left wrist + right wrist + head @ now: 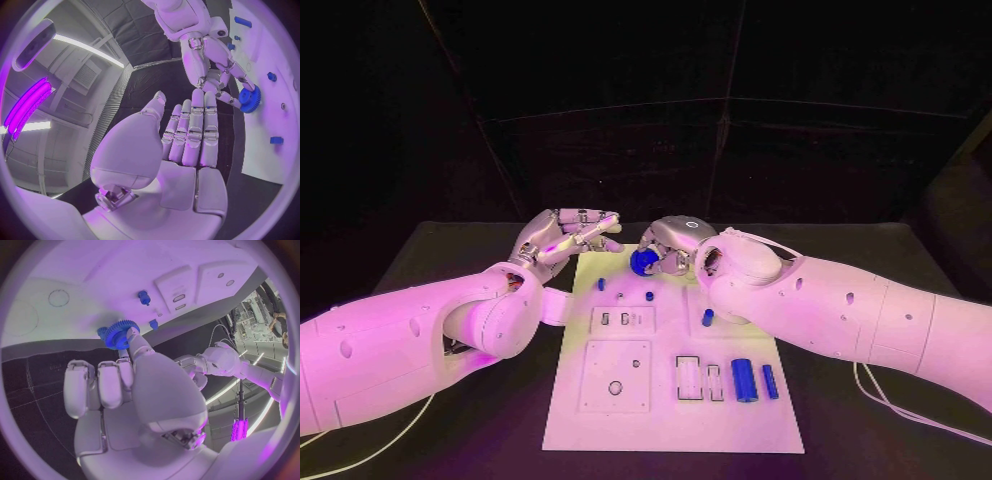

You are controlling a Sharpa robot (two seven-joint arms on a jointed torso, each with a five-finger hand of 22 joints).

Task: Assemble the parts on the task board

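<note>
right hand (678, 243) pinched blue gear (643, 262) over task board (733, 420) far end | left hand (571, 235) empty, fingers straight | gear judged light, stiff; hold by toothed rim

The right hand (134, 390) pinches a blue gear (119, 334) over the task board (125, 270).

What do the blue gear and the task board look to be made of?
Blue gear, held by the right hand: likely moulded or printed plastic, with uniform matte colour and crisp teeth. Task board: probably matte white plastic, with cut recesses and no glare.
</note>
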